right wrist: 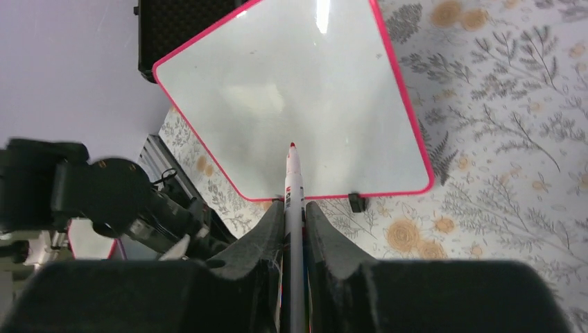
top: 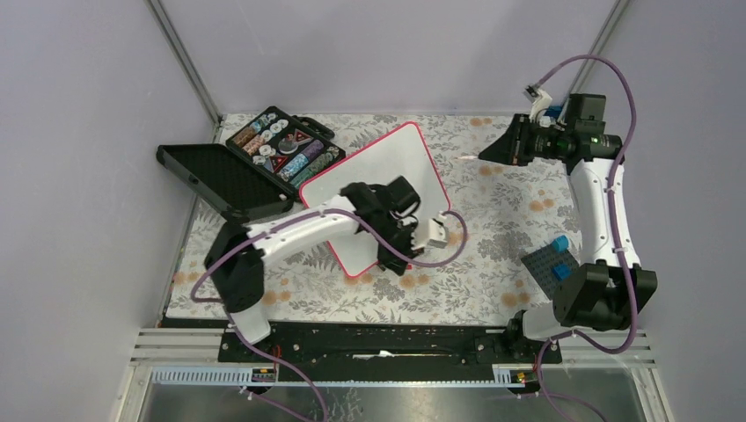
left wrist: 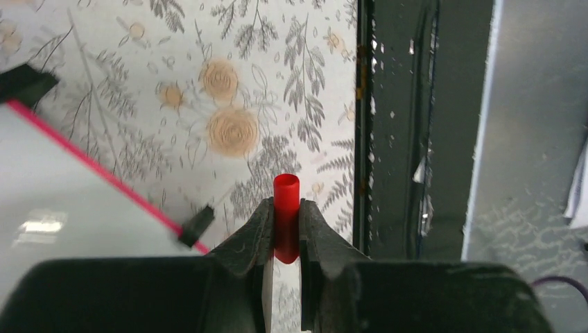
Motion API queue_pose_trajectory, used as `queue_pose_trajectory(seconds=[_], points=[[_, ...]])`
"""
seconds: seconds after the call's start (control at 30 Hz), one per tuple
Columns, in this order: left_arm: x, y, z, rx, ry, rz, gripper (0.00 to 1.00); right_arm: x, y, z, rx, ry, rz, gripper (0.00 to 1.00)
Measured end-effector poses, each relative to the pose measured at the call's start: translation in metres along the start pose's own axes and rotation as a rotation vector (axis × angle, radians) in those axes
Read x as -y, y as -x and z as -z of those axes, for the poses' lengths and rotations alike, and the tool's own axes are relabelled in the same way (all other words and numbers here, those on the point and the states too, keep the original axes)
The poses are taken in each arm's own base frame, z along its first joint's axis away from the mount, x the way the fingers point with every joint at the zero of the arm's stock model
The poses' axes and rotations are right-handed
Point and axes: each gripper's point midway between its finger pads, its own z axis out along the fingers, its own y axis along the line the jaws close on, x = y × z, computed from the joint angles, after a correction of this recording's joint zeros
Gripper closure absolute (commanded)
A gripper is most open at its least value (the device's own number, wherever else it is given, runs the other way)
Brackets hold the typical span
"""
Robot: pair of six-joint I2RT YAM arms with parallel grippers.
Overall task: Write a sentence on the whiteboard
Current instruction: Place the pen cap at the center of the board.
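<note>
Right tool [right wrist: 293, 207] grips marker [right wrist: 294, 173]; whiteboard [right wrist: 291, 83] ahead, apart; left tool [left wrist: 286, 209] grips cap [left wrist: 286, 191].

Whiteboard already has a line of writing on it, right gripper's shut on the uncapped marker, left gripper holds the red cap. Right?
No. The whiteboard is blank; the right wrist view shows only glare on it, no writing. The rest stands: right gripper shut on the uncapped marker, left gripper holding the red cap.
</note>
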Motion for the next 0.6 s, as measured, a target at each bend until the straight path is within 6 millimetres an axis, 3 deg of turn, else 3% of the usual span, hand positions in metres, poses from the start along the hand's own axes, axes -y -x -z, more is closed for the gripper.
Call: queue_pose_trajectory(seconds=[0.17,0.3,0.6], points=[[-0.007,0.004,-0.057,-0.059,0.012,0.007,1.00,0.027,-0.007,0.005,0.033,-0.016,-0.112,1.00],[-0.014,0.001,-0.094,-0.093,0.033,0.034,0.99,0.034,-0.013,0.004,0.051,-0.012,-0.154,1.00],[-0.034,-0.004,-0.125,-0.115,0.098,0.093,0.89,0.020,-0.008,0.007,0.103,0.039,-0.139,1.00]])
